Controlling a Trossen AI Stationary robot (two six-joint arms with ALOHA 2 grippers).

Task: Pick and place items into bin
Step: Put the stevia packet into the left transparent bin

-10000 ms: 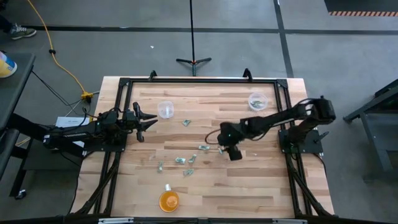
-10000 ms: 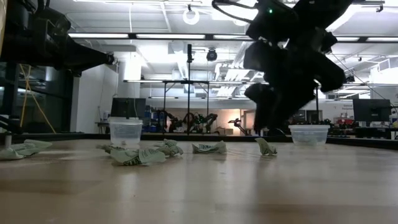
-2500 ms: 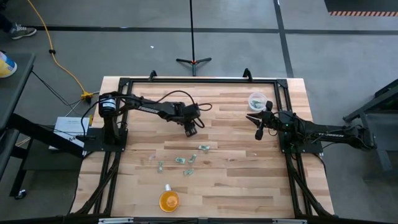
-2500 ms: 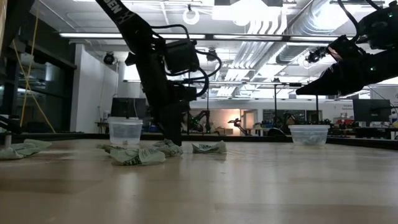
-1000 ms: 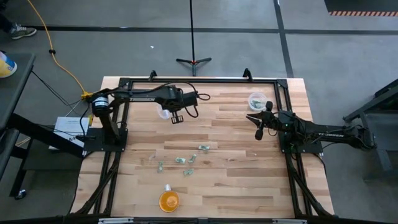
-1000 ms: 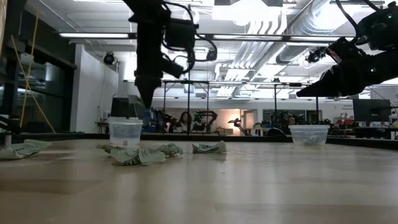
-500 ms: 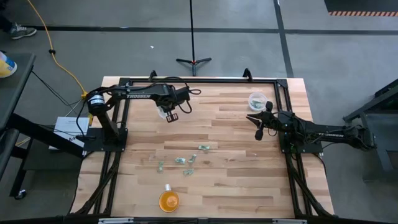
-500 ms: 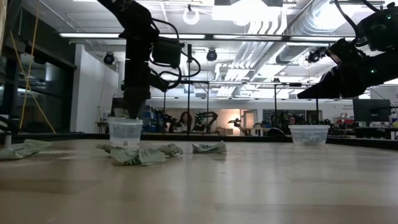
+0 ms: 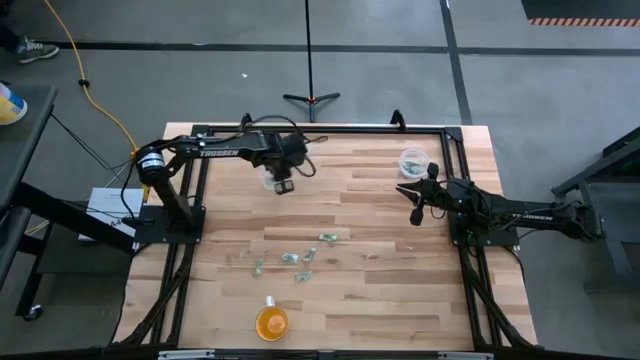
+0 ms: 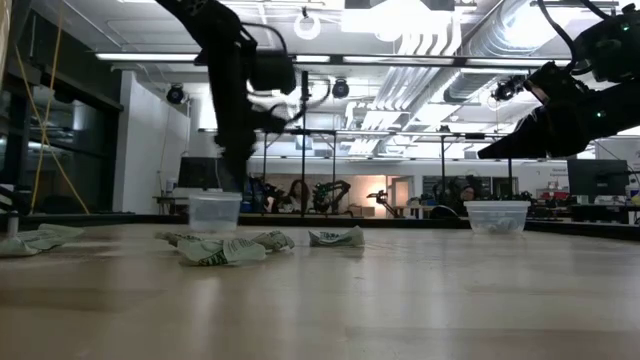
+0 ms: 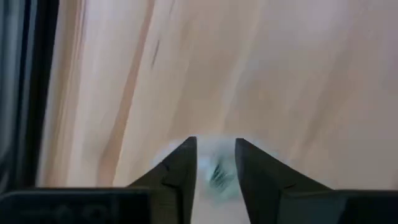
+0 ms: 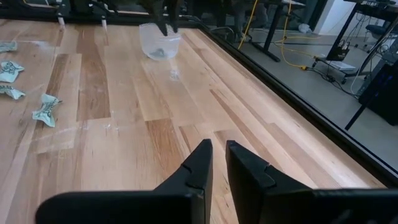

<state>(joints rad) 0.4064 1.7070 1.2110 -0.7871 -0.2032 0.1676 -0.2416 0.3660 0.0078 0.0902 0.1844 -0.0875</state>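
Table [image 9: 400,300]: pale wood planks in a dark frame; it bears everything listed below.

Right arm: waits at the table's right edge. My right gripper [image 9: 414,196] hangs above the boards with its fingers [image 12: 200,163] a narrow gap apart and nothing between them.

Left arm: reaches along the far side of the table. My left gripper [image 9: 282,183] hangs directly over the left clear cup [image 10: 214,211]. The fingers [image 11: 184,163] are slightly parted; a pale-green piece [image 11: 219,177] shows in the gap, but I cannot tell whether I grip it or it already lies in the cup below.

Step in hand, as I judge it: delivery of one piece into that cup. The next move calls for a clear release over the rim, then a return to the scatter.

Second clear cup [image 9: 413,161]: far right corner, pieces inside.

Orange round cup [image 9: 271,322]: near edge, not my concern.

Items [image 9: 300,258]: small crumpled pale-green and silvery wrappers, scattered mid-table, well apart from both cups.
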